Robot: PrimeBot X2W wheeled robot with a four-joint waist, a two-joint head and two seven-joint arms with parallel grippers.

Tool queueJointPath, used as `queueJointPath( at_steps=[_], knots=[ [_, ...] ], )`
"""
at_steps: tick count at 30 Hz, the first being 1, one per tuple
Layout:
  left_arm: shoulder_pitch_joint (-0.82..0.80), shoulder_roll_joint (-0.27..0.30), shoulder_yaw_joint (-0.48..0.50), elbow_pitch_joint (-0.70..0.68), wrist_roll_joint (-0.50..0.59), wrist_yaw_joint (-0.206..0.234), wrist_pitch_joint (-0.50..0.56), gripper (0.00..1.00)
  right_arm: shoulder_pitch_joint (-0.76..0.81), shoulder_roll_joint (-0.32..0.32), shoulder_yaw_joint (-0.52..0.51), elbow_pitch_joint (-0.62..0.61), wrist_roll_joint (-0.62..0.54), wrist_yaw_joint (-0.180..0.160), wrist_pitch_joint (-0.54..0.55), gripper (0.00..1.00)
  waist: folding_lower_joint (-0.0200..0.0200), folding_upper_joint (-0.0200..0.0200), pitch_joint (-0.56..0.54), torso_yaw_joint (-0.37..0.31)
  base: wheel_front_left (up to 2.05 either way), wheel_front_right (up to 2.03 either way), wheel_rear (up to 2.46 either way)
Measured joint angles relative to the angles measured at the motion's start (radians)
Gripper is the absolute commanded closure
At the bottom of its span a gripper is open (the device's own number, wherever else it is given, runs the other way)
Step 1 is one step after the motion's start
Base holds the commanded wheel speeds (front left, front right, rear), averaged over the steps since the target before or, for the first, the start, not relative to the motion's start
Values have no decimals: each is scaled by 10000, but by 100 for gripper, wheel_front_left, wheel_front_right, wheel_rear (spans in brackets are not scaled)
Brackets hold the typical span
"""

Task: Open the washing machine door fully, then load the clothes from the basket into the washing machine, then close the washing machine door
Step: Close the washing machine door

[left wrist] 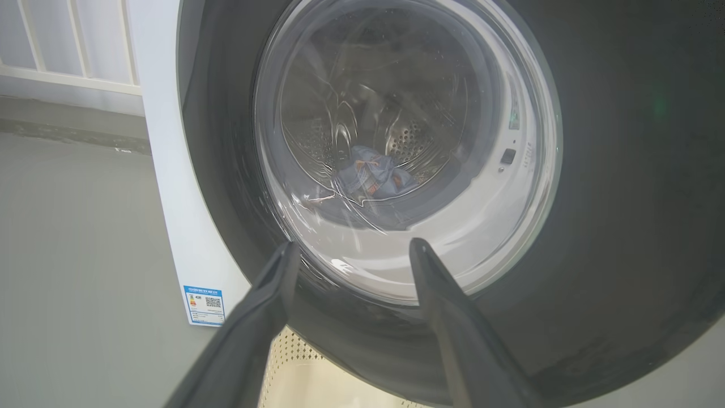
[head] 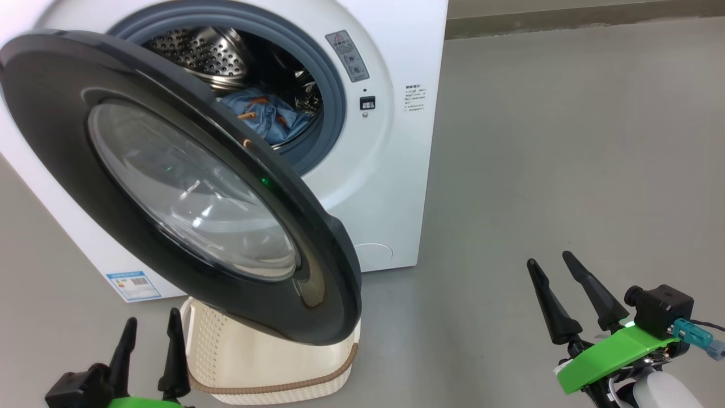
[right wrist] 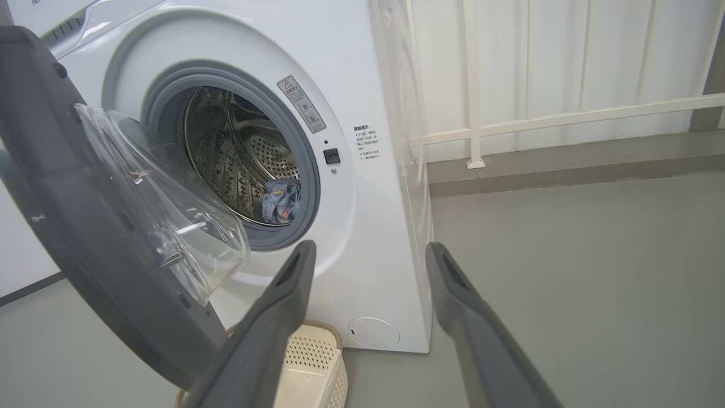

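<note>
The left jaws point at the door (left wrist: 623, 170), the right jaws at the washer (right wrist: 362, 226). Both are low, open, empty.

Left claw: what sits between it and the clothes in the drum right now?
The partly open washing machine door stands between the left claw and the clothes; the left wrist view shows them through its glass bowl.

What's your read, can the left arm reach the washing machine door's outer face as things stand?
Probably yes. The left gripper is open and empty, its fingers point straight at the outer face of the washing machine door, and nothing sits between them. The basket lies lower, under the door's edge.
</note>
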Motion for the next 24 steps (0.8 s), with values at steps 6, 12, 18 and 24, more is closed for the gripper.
queueJointPath(
  at_steps=[6,12,18,24],
  knots=[
    [1,-71,35,-31,82,0,0,0,0,-6,42,0,0,0,0,0,0,0,-45,34,0,0,0],
    [2,-144,54,-46,96,-4,0,0,0,-48,90,-8,0,0,0,0,0,0,-65,110,0,0,0],
    [3,-192,52,-63,161,-17,-2,0,0,-52,123,-12,2,0,0,0,0,0,-74,286,0,0,0],
    [28,-242,52,-63,171,-61,-2,0,-20,-115,169,-197,2,0,-2,100,0,0,-104,665,0,0,0]
  ],
)
